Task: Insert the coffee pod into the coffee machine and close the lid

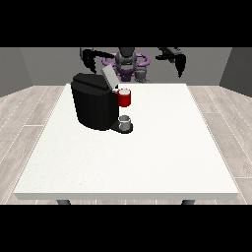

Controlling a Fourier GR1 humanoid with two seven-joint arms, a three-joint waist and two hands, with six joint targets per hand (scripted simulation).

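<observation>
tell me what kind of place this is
Probably a bare test room rather than a kitchen: one large white table on a pale plank floor with plain grey walls. On the table there is a black coffee machine, lid up, with a red mug and a small grey cup, and the robot stands behind it.

My hand at the view's left (90, 57) and my hand at the view's right (180, 63) hang raised behind the black coffee machine (93, 106), its lid (109, 77) tilted open, on the white table (147, 157).
</observation>
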